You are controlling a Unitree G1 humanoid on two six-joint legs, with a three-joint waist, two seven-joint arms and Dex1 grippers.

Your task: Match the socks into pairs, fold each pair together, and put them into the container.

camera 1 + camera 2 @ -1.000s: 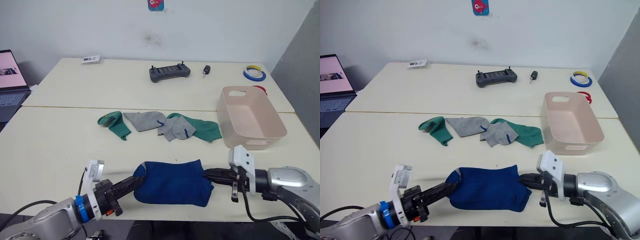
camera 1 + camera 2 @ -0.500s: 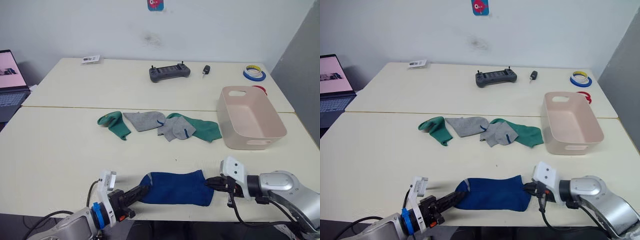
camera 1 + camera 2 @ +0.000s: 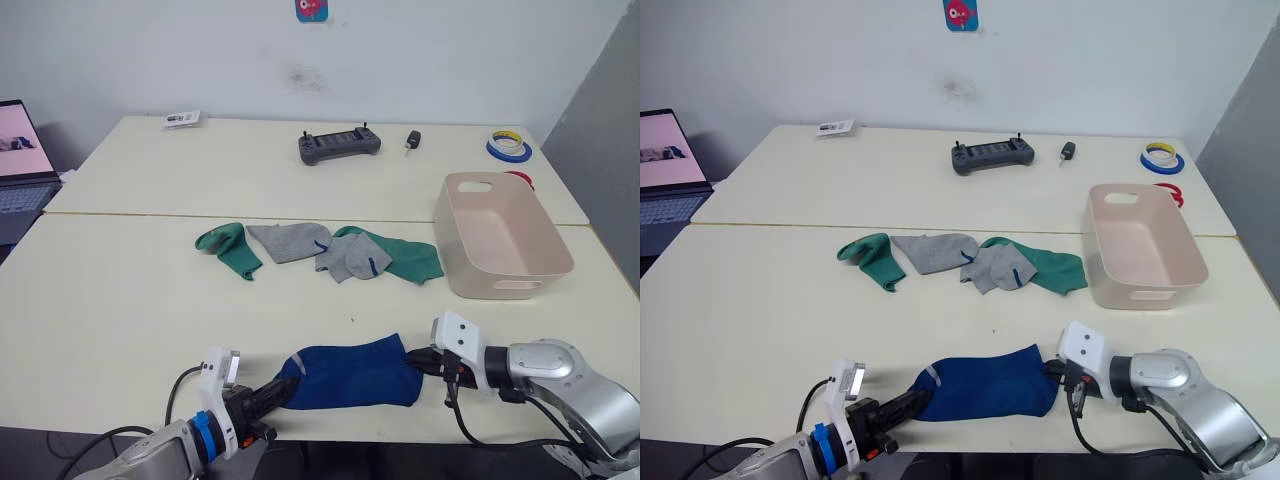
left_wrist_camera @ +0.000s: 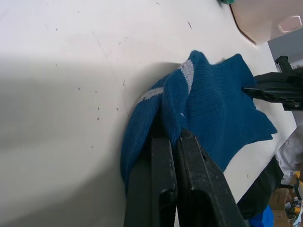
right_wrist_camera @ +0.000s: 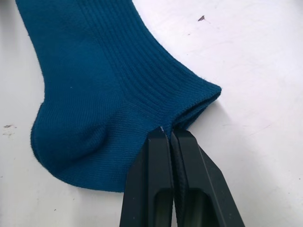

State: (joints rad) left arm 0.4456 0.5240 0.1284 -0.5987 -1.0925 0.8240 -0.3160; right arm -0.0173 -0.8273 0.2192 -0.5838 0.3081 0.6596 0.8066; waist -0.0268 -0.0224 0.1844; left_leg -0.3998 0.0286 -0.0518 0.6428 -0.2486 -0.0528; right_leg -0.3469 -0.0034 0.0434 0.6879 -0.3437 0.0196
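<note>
The blue pair of socks (image 3: pixel 350 375) lies flat near the table's front edge, one sock on the other. My left gripper (image 3: pixel 284 384) is shut on its left end; the left wrist view shows the black fingers (image 4: pixel 163 156) pinching the blue fabric (image 4: pixel 213 104). My right gripper (image 3: pixel 414 362) is shut on the cuff end, and the right wrist view shows it nipping the ribbed cuff (image 5: pixel 156 90). Two green socks (image 3: pixel 228 248) (image 3: pixel 406 259) and two grey socks (image 3: pixel 291 241) (image 3: pixel 349 261) lie mixed mid-table. The pink-beige container (image 3: pixel 517 262) stands at the right.
A black controller (image 3: pixel 339 144) and a small black fob (image 3: pixel 412 139) lie on the far table. Tape rolls (image 3: pixel 508 146) sit at the back right, behind the container. A laptop (image 3: pixel 20 165) stands at the far left, and a small card (image 3: pixel 182 119) lies at the back.
Both grippers have lowered the blue pair near the table's front edge. The pair now looks narrower between them.
</note>
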